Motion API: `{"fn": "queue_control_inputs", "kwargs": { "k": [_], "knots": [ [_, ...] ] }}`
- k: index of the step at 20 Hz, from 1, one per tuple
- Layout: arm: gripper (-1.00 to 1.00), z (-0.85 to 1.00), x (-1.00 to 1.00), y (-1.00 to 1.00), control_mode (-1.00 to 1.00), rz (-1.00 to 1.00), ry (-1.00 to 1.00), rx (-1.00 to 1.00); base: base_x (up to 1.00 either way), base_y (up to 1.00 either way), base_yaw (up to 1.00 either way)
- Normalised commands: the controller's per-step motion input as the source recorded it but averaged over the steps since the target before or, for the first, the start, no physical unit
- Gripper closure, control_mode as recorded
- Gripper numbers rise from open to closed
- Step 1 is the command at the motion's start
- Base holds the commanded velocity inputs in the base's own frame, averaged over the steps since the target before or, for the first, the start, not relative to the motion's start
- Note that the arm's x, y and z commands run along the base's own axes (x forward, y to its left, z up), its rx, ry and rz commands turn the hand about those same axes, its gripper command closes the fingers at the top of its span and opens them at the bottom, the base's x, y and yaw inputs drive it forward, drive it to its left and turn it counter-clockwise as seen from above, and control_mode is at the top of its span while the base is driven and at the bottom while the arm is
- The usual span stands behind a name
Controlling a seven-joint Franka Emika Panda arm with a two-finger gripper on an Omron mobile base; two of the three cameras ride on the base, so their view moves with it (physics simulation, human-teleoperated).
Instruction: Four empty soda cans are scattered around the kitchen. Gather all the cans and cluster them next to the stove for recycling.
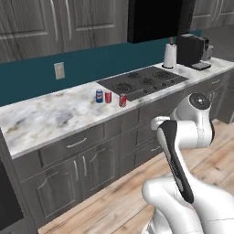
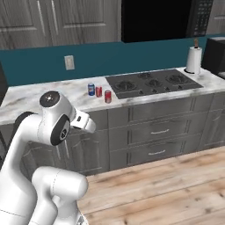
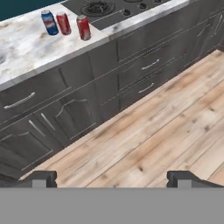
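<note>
Claw (image 3: 112, 179) wide apart w/ nothing in it, over the floor; three cans (image 3: 64, 23) stand well ahead, up-left on counter (image 3: 26, 48), beside stove (image 3: 105, 11).

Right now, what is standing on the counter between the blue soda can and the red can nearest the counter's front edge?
Another red soda can stands between the blue soda can and the front red can, apart from both, clearest in the hand view.

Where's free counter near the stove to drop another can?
Bare marble stretches left of the blue can, out under the wall outlet. It is crowded at the stove's left edge: blue can, middle red can and front red can. Right of the stove stand the paper towel roll and coffee machine.
</note>
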Motion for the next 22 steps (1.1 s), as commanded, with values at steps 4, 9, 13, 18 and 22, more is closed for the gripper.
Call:
{"fn": "queue_control_inputs", "kwargs": {
  "k": [4,9,13,18,22],
  "knots": [
    [-1.00,0.00,0.00,0.00,1.00,0.00,0.00,0.00,-0.20,-0.07,-0.21],
    [-1.00,0.00,0.00,0.00,1.00,0.00,0.00,0.00,-0.01,-0.07,-0.37],
    [-1.00,0.00,0.00,0.00,1.00,0.00,0.00,0.00,0.00,0.00,-0.44],
    [-1.00,0.00,0.00,0.00,1.00,0.00,0.00,0.00,0.00,0.00,-0.48],
    [-1.00,0.00,0.00,0.00,1.00,0.00,0.00,0.00,0.00,0.00,-0.50]
  ]
}}
